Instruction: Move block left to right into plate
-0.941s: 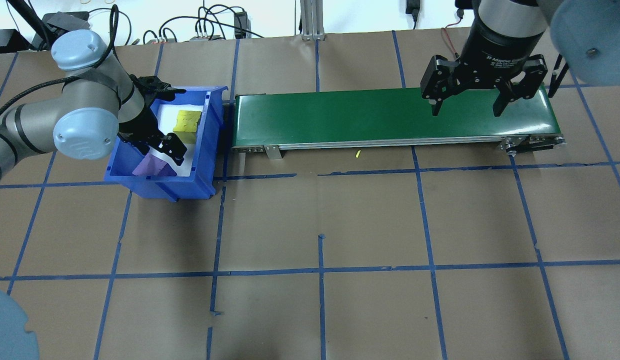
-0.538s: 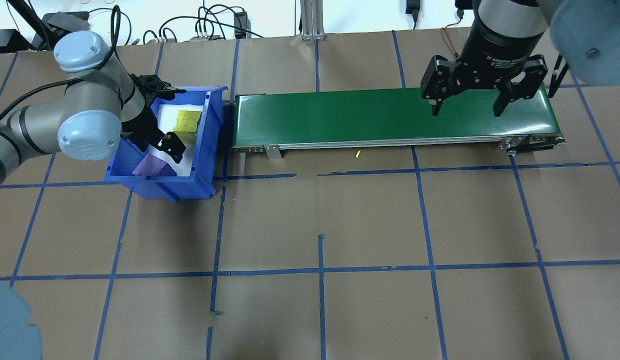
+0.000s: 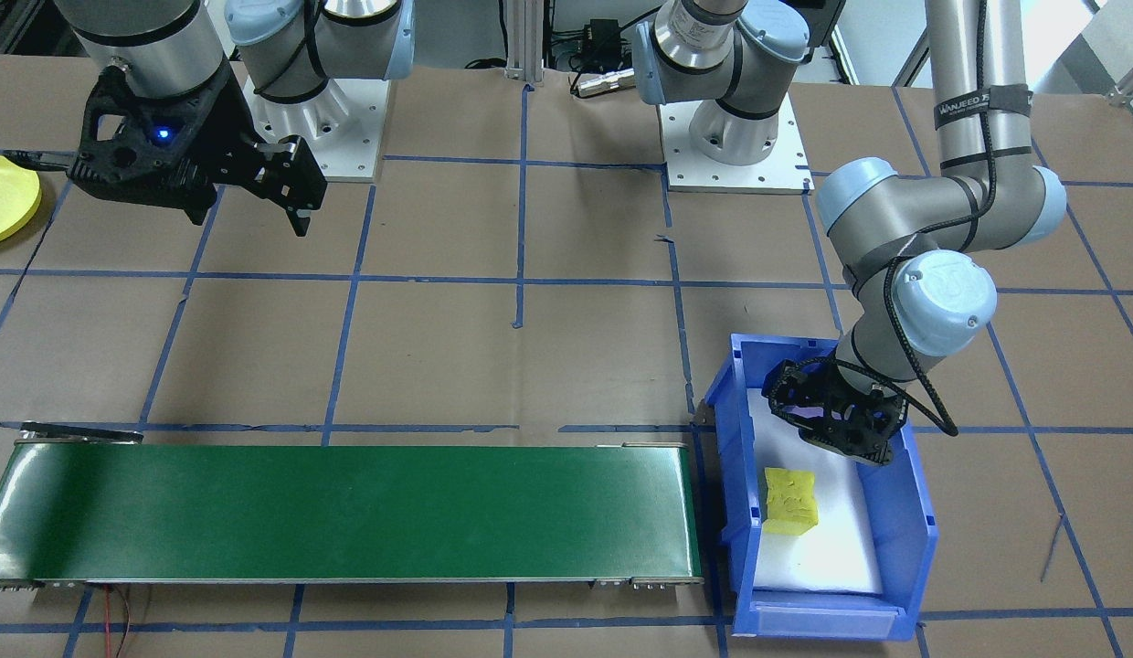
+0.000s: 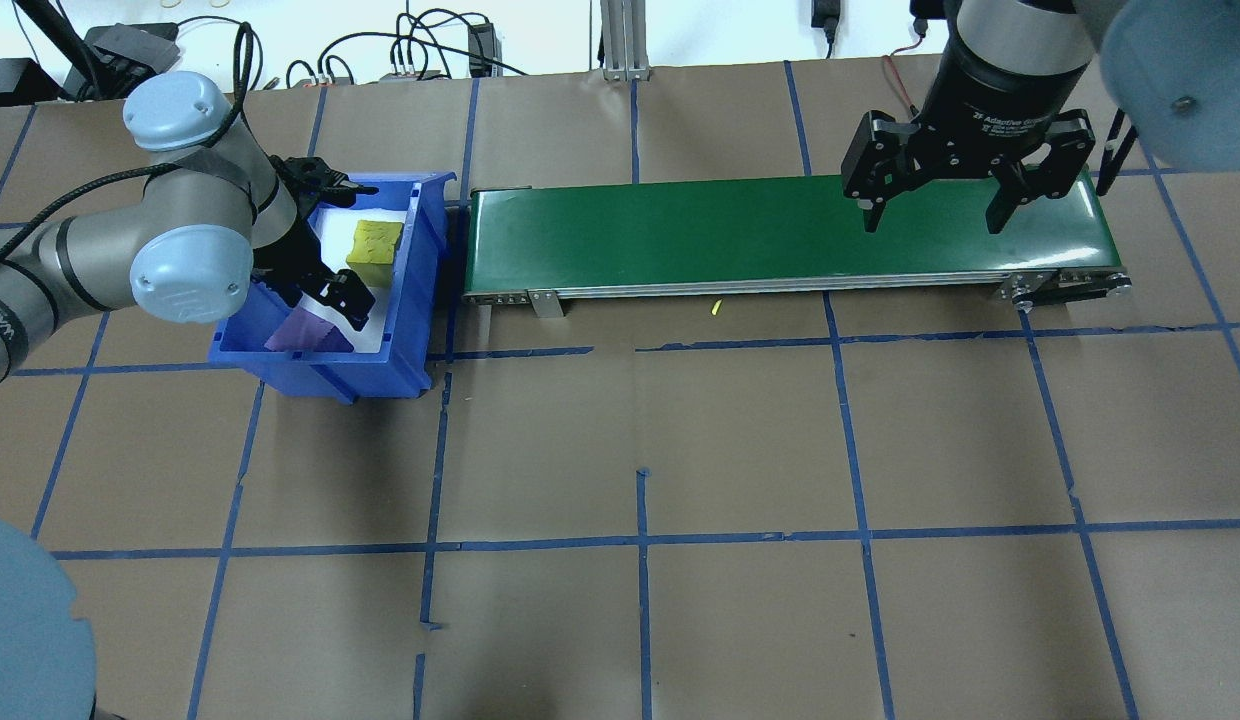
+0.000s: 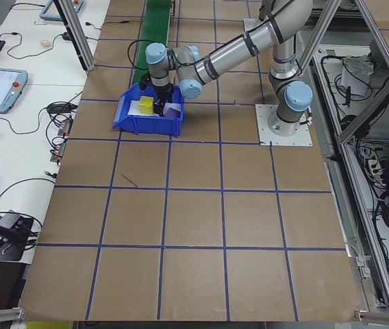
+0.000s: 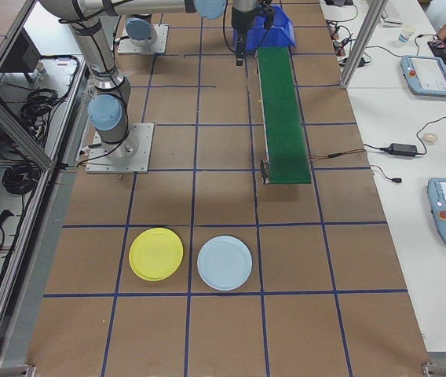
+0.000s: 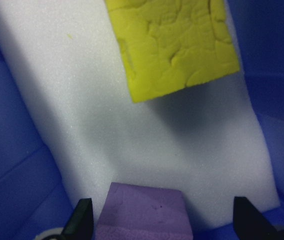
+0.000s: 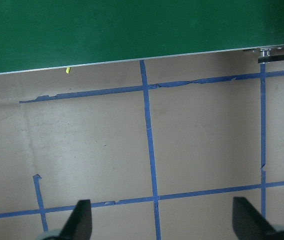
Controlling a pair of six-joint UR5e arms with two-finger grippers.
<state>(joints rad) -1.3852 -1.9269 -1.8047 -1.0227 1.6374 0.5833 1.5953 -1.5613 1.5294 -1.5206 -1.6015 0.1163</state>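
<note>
Left tool (image 4: 325, 262) lowered into blue bin (image 4: 420, 300) at upper left of overhead view, fingers spread wide, gripping nothing; fingertips (image 7: 82, 220) at bottom corners of left wrist view, either side of purple block (image 7: 142, 212), apart from it; purple block (image 4: 305, 328) on white foam liner (image 7: 82, 115) at bin's near end; yellow block (image 4: 373, 243) farther along same liner, upper centre of wrist view; right tool (image 4: 930, 215) hanging over right end of green conveyor belt (image 4: 680, 235), fingers wide apart, empty; yellow plate (image 6: 156, 254) on bench at lower left of right side view, just beside pale blue plate (image 6: 224, 262); small yellow scrap (image 4: 716, 308) on bench paper below belt edge.
</note>
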